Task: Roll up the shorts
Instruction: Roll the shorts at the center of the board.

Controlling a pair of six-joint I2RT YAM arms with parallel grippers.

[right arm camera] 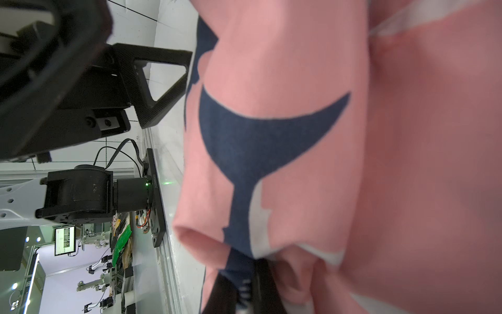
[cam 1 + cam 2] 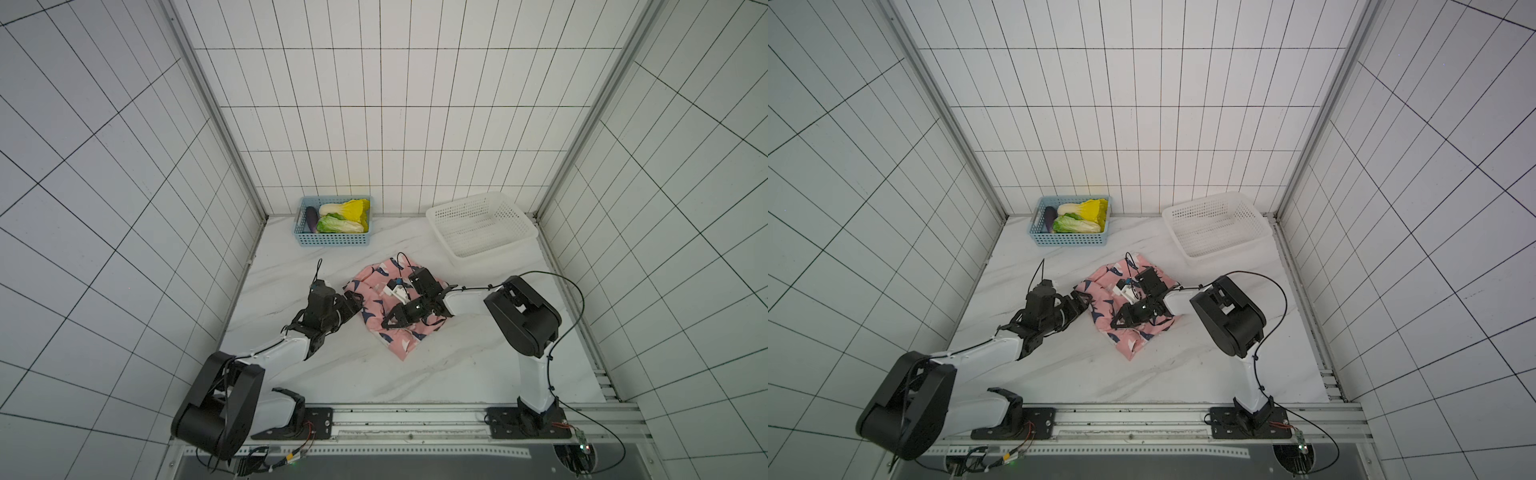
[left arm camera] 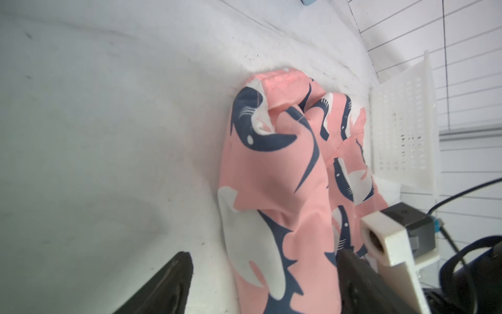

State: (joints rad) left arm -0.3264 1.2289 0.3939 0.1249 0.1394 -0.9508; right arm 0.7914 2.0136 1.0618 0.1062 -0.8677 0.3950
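The pink shorts [image 2: 376, 276] [image 2: 1105, 279] with navy-and-white sharks lie bunched in folds in the middle of the marble table. My left gripper [image 2: 354, 301] [image 2: 1082, 301] is at their left edge, open. In the left wrist view it [image 3: 264, 254] stands wide, one finger [image 3: 173, 282] over bare table and the other against the fabric [image 3: 274, 174]. My right gripper [image 2: 387, 324] [image 2: 1115, 325] reaches over the shorts from the right and is shut on a fold near their front. The right wrist view shows that gripper [image 1: 247, 269] pinching navy-and-pink cloth [image 1: 271, 152].
A blue basket [image 2: 332, 240] [image 2: 1069, 240] with cabbages and an eggplant stands at the back left. A white perforated basket [image 2: 490, 246] [image 2: 1223, 245] stands at the back right, close behind the shorts. Tiled walls enclose three sides.
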